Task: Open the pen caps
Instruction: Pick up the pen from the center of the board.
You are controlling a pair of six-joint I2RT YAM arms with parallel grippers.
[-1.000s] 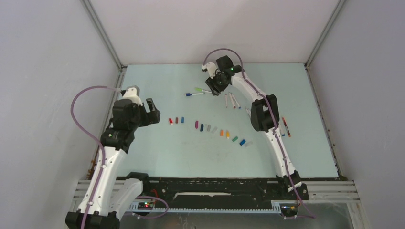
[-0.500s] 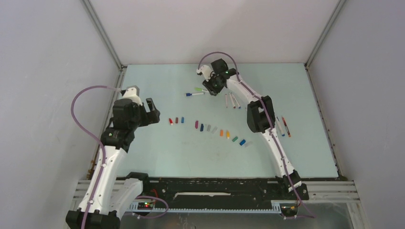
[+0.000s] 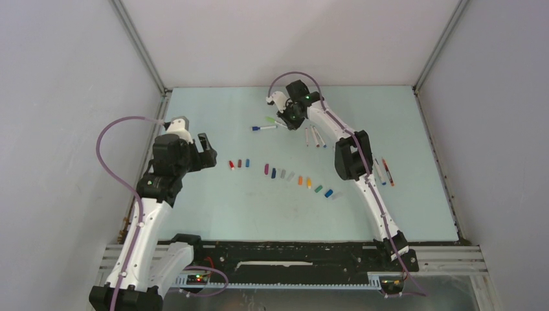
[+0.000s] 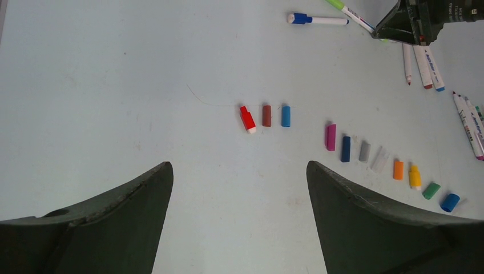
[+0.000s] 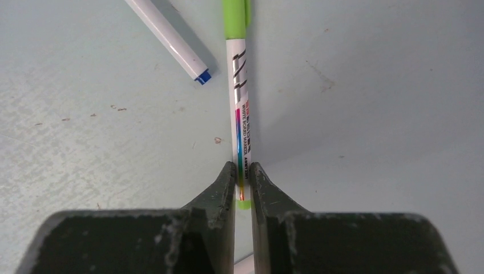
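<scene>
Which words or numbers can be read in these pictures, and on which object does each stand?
"WHITE BOARD MARKER": on the barrel of the green-capped pen, right wrist view.
Smaller print beside it, and print on the other pens in the left wrist view: too small to read.

The only print that can be read is on the green-capped pen (image 5: 240, 103), seen from the right wrist. Along its white barrel, small dark capitals spell "WHITE BOARD MARKER", set against a thin rainbow-coloured stripe. A shorter word beside it begins "ANN"; the rest is too fine to make out. Above these words are three slanted black bars. The lettering runs down to where the right tool (image 5: 242, 169) pinches the barrel.

From the left wrist, the uncapped pens (image 4: 425, 60) show blue print along their barrels, and the black right tool at the top right carries white lettering. Both are too small to read.
</scene>
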